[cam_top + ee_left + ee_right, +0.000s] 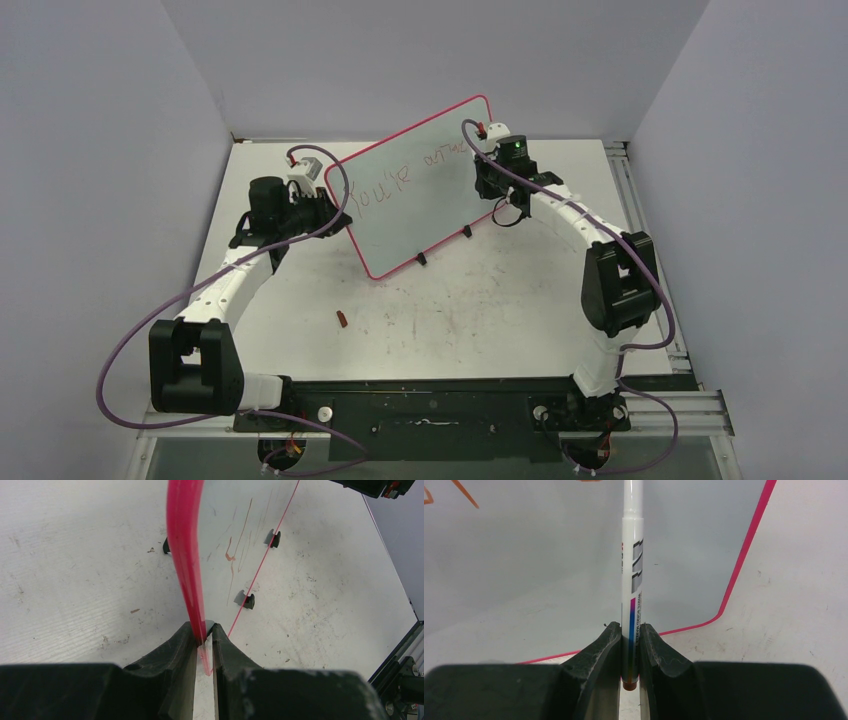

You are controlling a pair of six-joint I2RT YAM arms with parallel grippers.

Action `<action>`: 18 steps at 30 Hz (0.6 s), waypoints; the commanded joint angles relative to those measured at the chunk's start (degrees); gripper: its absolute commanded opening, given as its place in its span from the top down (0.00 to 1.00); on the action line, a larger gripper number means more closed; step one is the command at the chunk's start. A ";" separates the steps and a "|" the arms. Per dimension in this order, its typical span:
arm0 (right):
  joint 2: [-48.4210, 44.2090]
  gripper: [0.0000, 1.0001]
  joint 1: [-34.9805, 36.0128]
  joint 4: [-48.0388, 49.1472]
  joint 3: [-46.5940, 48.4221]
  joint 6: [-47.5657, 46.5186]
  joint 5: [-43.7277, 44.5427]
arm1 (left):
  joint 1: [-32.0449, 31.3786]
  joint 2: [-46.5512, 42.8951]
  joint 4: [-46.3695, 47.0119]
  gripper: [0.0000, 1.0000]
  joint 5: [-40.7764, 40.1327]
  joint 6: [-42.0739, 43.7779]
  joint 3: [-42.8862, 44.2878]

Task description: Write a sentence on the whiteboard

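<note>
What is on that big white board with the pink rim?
Reddish-brown handwriting: "You're", then the start of another word. The writing ends by the right pincer, which is shut on a white marker. The left pincer clamps the pink rim of the board.

Bright, flat overhead light, soft shadows all round.
The table [500,300] was evenly lit, and my arms [230,290] threw only faint, blurred shadows on it. The whiteboard [430,215] carried only a dull grey sheen, and the walls [100,150] were a cool grey. In my left wrist view the board's edge bowed with lens distortion, and my fingers [170,672] were dark and soft up close. In my right wrist view the marker [632,580] stood sharp, its upper end washed out to white.
</note>
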 commanded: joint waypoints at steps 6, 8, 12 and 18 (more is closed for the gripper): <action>-1.37 0.95 -0.27 -0.18 -0.82 -0.22 -0.89 | -0.27 -0.88 -1.46 1.00 -1.24 0.71 1.92; -1.78 0.95 -0.17 -0.44 -0.86 -0.17 -0.70 | -0.27 -0.91 -1.48 1.00 -1.34 0.71 1.93; -4.31 0.95 -0.10 -0.03 -1.42 -0.09 0.84 | -0.27 -1.01 -1.39 1.00 -1.40 0.71 1.88; -4.71 0.95 -0.01 -0.77 1.58 -0.28 0.96 | -0.27 -0.94 -1.38 1.00 -1.27 0.71 2.01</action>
